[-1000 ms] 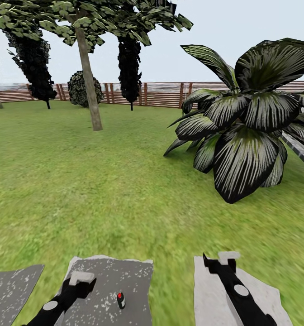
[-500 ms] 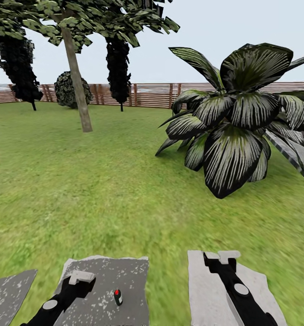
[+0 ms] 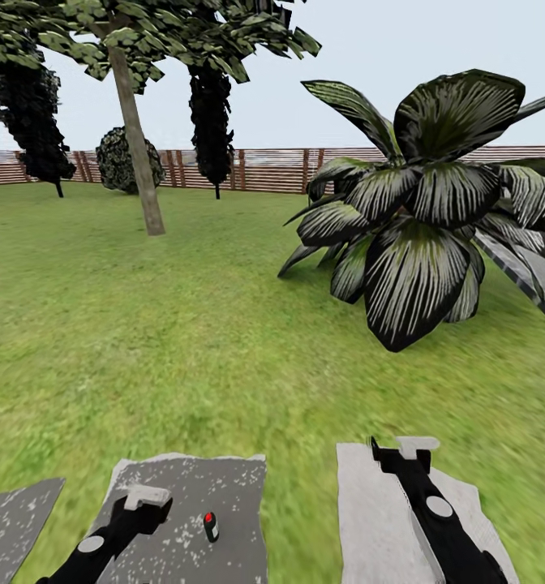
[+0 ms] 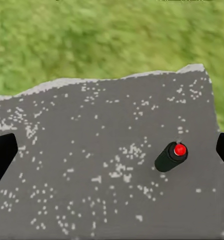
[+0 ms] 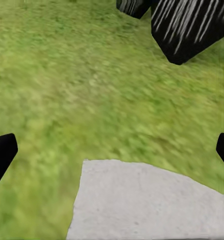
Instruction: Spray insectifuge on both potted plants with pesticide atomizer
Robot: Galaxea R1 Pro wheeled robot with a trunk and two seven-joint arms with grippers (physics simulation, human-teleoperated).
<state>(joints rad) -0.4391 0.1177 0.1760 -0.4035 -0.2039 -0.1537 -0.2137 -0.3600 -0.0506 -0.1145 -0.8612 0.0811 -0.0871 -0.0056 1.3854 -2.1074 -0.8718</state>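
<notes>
A: Where is the pesticide atomizer (image 3: pixel 211 526) now?

B: It stands upright on a dark grey stone slab (image 3: pixel 224 487), just to the right of the left hand (image 3: pixel 145 496) and a little nearer the robot than its tip. In the left wrist view the bottle (image 4: pixel 171 156) shows its red spot on top and sits between the two dark fingertips (image 4: pixel 2 154), closer to one of them, touching neither.

A: So that hand is spread?

B: Yes, its fingers stand wide apart with nothing between them but the slab and the bottle.

A: And the right hand (image 3: pixel 408 448)?

B: It hangs over a paler grey slab (image 3: pixel 370 519), well to the right of the atomizer. Its fingertips (image 5: pixel 3 151) sit at opposite edges of the right wrist view, so it is spread too, holding nothing.

A: What lies beyond the hands?

B: Lawn (image 3: pixel 183 341), then a big dark striped-leaf bush (image 3: pixel 418 227) ahead of the right hand, a tree trunk (image 3: pixel 135 146) far ahead of the left hand, and a brown slatted fence (image 3: pixel 264 169) behind.
</notes>
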